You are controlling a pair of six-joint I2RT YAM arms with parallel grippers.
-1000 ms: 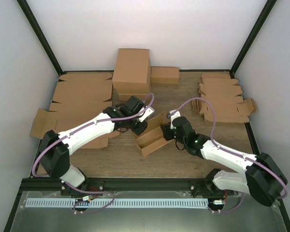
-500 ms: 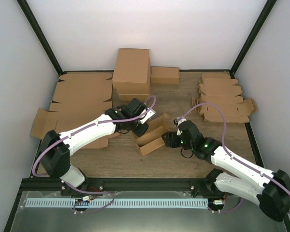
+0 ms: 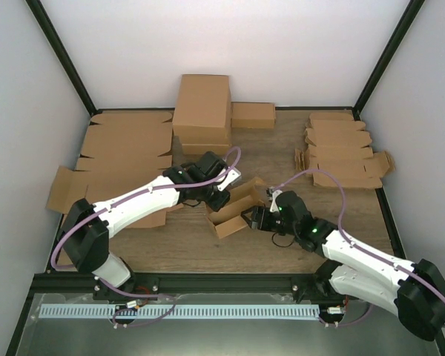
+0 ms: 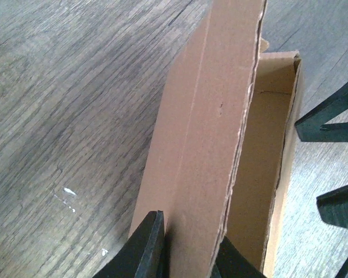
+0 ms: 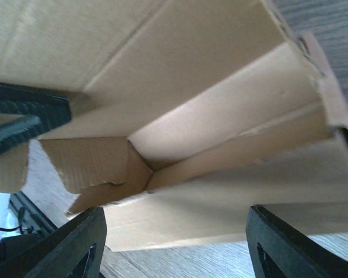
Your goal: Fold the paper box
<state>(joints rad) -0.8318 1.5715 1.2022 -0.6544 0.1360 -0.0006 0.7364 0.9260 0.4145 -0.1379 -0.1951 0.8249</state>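
The paper box (image 3: 234, 207) is a small brown cardboard tray with its top open, lying at an angle mid-table. My left gripper (image 3: 219, 196) is shut on its far long wall, and in the left wrist view that gripper (image 4: 188, 256) pinches the upright wall of the box (image 4: 209, 139) between both black fingers. My right gripper (image 3: 254, 220) stands open at the box's near right side. In the right wrist view, the right gripper (image 5: 182, 249) has widely spread fingers framing the low near wall, and the box (image 5: 220, 116) shows its inside corner.
A large brown carton (image 3: 202, 111) and a small closed box (image 3: 253, 114) stand at the back. Wide flat cardboard sheets (image 3: 122, 148) cover the left side. A pile of die-cut blanks (image 3: 341, 148) lies at the back right. The black frame rail (image 3: 222, 280) runs along the near edge.
My right gripper has let go and opened wide. It has moved toward the near edge, round to the box's near right side. The box has shifted slightly, and the left grip holds.
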